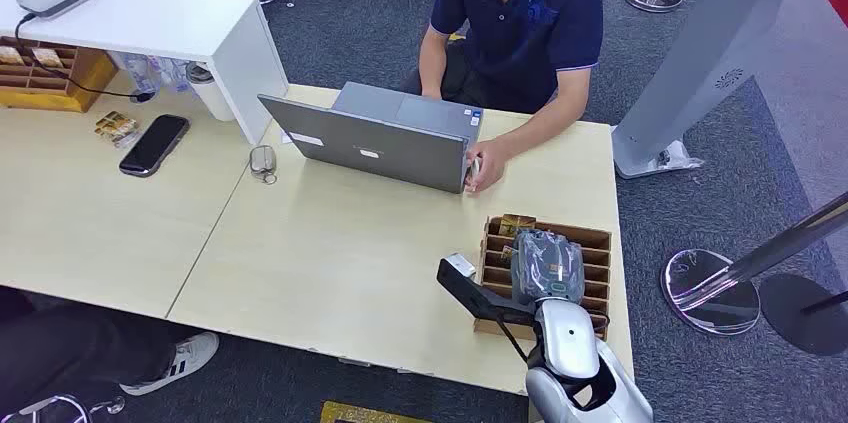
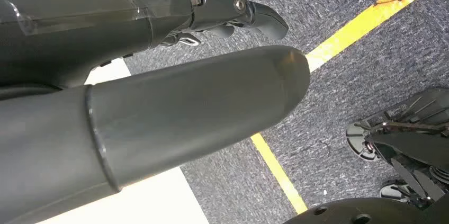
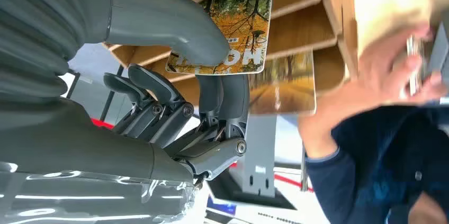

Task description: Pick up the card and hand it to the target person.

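Right hand (image 1: 546,267) hovers over the wooden slotted card rack (image 1: 596,239) at the near right corner of the table (image 1: 330,253). In the right wrist view its thumb (image 3: 174,28) presses the face of one card (image 3: 238,17) with an autumn forest print while dark fingers (image 3: 233,97) curl behind it, so the hand pinches that card, which sits in a rack slot. A second card (image 3: 283,86) with a similar print stands in the next slot. Left hand (image 2: 159,118) hangs beside the body over grey carpet with a yellow line (image 2: 370,17); its fingers are apart and it holds nothing. One person in a dark blue shirt (image 1: 530,18) sits across the table at one grey laptop (image 1: 375,143). One black phone (image 1: 154,144) lies on the table well to the left.
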{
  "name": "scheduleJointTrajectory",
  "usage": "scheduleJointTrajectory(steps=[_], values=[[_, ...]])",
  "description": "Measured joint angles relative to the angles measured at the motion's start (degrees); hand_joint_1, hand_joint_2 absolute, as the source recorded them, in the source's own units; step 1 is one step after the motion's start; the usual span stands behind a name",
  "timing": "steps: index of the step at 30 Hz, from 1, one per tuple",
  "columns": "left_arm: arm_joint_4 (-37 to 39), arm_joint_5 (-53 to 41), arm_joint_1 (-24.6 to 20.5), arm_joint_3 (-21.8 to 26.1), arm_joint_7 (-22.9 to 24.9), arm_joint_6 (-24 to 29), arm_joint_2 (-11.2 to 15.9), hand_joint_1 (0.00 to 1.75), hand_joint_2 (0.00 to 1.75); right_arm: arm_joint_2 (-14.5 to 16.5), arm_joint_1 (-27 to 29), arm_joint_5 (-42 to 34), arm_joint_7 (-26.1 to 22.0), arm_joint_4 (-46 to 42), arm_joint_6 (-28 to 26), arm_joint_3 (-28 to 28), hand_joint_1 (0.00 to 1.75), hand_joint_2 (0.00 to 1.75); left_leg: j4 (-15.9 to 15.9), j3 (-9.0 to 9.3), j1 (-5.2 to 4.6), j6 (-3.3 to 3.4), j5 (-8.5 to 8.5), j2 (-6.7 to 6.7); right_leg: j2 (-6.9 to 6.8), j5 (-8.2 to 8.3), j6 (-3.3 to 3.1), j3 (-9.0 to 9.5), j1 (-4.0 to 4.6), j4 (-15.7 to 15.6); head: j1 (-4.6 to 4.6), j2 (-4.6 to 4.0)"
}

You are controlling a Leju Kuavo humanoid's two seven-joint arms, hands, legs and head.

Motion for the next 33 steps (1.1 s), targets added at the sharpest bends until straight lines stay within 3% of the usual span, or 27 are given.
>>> scheduleJointTrajectory(steps=[17, 33], values=[[0.0, -0.52, 0.07, -0.02, 0.16, -0.76, 0.15, 0.0, 0.0, -1.8, -2.44, 2.51, -1.24, -21.38, 0.72, -2.16, 1.75, 1.75, 0.0, 0.0, 0.0, 0.0, 0.0, 0.01, 0.0, 0.0, 0.0, 0.0, 0.0, 0.0, -0.01, 0.0], [0.0, -2.38, 0.03, -0.09, -0.56, -1.21, 0.13, 0.0, 0.0, -1.51, -6.8, -3.67, -1.72, -15.29, -0.79, -2.58, 1.75, 1.75, 0.0, -0.01, 0.0, 0.0, 0.0, -0.01, -0.02, 0.0, 0.0, 0.02, 0.0, 0.0, 0.0, 0.0]])
